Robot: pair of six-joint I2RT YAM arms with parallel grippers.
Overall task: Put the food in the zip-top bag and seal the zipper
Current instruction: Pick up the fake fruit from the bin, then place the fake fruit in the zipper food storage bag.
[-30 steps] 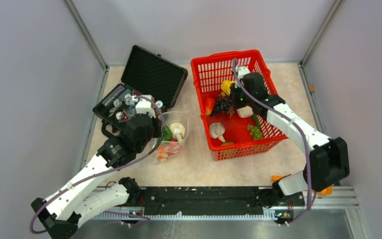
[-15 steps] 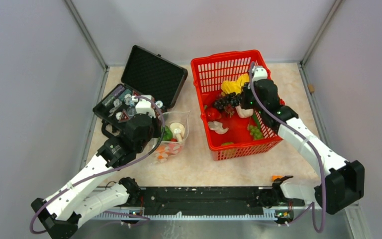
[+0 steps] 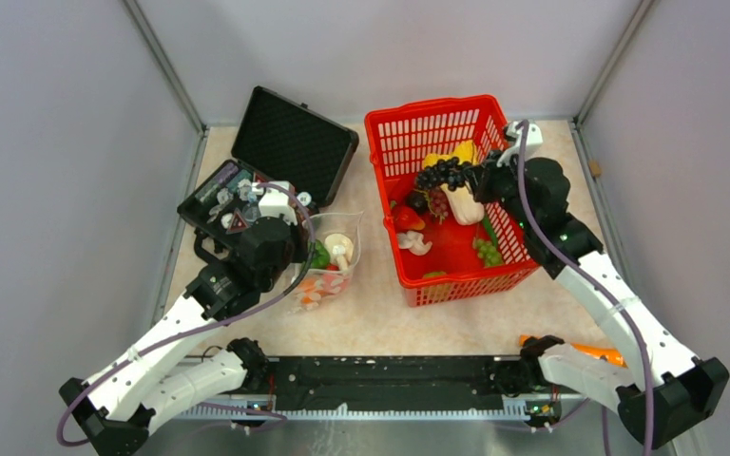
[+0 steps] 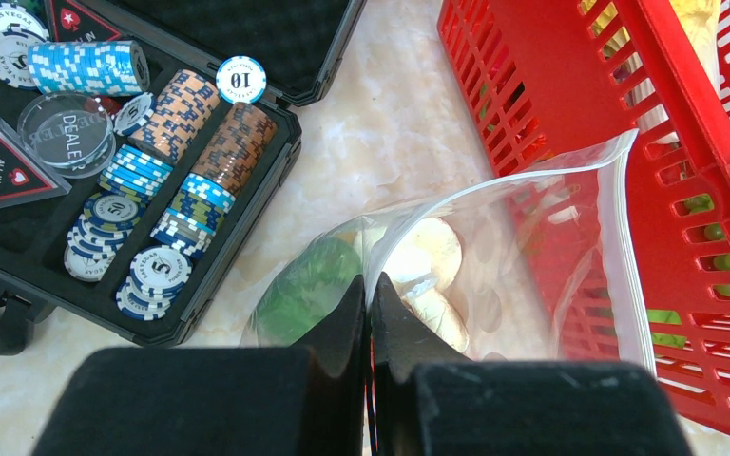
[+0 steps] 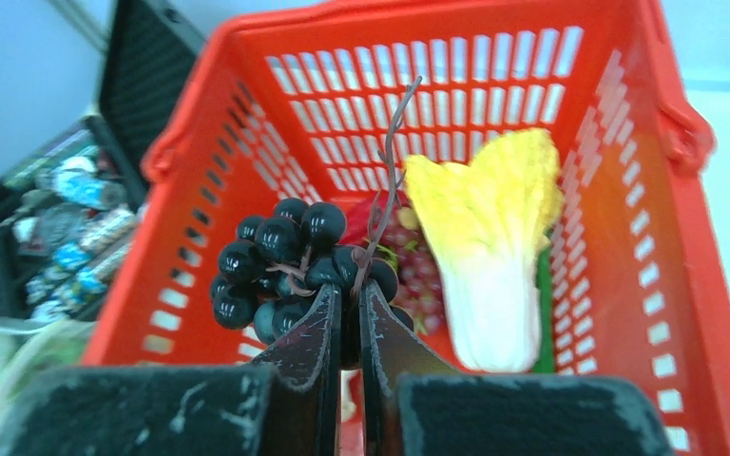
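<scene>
While left pincer pinches the clear bag, right pincer grips glossy grapes.

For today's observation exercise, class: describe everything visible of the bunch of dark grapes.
The dark grapes are a glossy, plastic-looking cluster of round black berries with a thin brown stem sticking up. The right gripper is shut on the bunch, holding it over the red basket, apart from the pale cabbage.

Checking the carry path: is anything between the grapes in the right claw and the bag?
The left wall of the red basket stands between the grapes, held in the right claw, and the zip-top bag. Nothing else visible does. The grapes look raised and may clear it.
</scene>
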